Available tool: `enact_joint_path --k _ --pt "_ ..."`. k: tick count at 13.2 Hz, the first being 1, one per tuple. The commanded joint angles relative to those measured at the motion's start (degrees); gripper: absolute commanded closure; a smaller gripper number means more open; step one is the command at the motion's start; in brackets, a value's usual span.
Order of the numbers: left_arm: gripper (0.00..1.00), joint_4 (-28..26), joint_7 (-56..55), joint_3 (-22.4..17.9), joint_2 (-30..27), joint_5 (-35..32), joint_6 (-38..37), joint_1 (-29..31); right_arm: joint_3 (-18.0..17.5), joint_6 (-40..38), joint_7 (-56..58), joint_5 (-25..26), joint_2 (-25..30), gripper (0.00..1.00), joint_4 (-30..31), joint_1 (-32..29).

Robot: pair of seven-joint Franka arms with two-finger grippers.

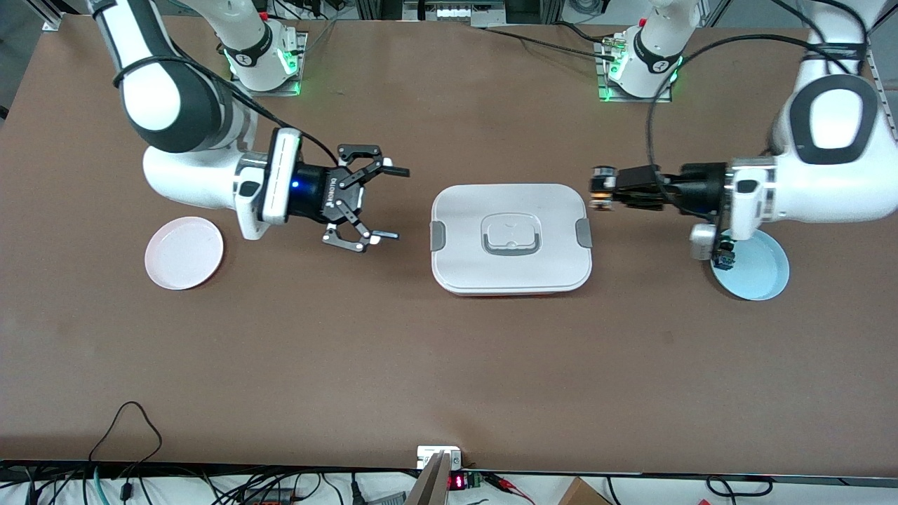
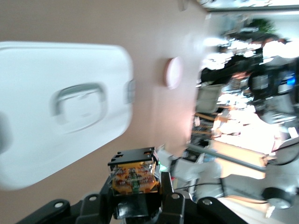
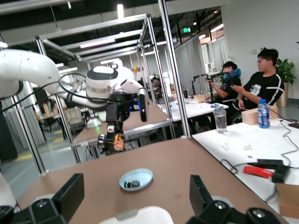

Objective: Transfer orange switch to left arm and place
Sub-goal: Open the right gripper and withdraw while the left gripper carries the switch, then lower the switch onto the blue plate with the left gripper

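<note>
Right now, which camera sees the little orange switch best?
The left wrist view: the orange switch fills the foreground, pinched in the left gripper. The front view shows it only as a tiny speck beside the box. The right wrist view shows it small, held up in the air.

The only lettering I can make out sits on my right gripper (image 1: 388,203): white capitals running along its black body, which look like "ROBOTIQ", though the letters are small and I am not sure of each one. At six o'clock on the table's edge a small display (image 1: 457,482) glows with red digits, too tiny for me to read. The bottle (image 3: 263,113) on the desk wears a blue label I cannot read.
</note>
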State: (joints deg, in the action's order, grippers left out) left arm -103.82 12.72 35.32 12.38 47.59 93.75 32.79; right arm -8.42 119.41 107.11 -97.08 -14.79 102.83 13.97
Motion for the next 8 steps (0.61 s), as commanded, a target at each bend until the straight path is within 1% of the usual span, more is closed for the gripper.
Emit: enact_joint_path --k 1,2,3,4,5,6,7,8 --pt "1.00 -0.24 -0.60 0.63 -0.88 -21.11 -3.74 4.73 0.86 -3.55 0.29 3.03 2.31 0.00 2.81 -2.54" --pt "1.00 -0.59 -0.42 0.63 0.09 -30.97 -3.75 5.70 2.52 -5.83 0.29 3.30 2.49 0.00 3.34 -2.54" --pt "1.00 -1.03 -0.42 0.54 1.23 -39.25 -3.75 6.67 4.45 -8.72 0.21 4.43 2.49 0.00 3.52 -2.54" --pt "1.00 -1.47 -0.33 0.54 2.11 -45.16 -3.22 8.24 6.38 -11.01 -0.14 6.62 2.58 0.00 3.52 -2.63" --pt "1.00 -2.00 -0.42 0.54 3.42 -51.92 -1.22 9.04 8.49 -13.47 -2.93 10.21 2.58 0.00 3.43 -2.63" --pt "1.00 -4.70 -0.51 0.45 5.00 -59.38 4.81 9.22 10.60 -16.02 -6.79 13.72 2.75 0.00 3.26 -2.63" --pt "1.00 -7.42 -0.86 0.37 6.41 -64.59 11.31 10.53 12.88 -19.79 -11.87 18.11 2.84 0.00 3.08 -2.81" --pt "1.00 -9.28 -1.99 0.37 8.86 -67.95 17.20 12.37 14.30 -23.13 -17.41 21.98 2.93 0.00 2.90 -3.42"
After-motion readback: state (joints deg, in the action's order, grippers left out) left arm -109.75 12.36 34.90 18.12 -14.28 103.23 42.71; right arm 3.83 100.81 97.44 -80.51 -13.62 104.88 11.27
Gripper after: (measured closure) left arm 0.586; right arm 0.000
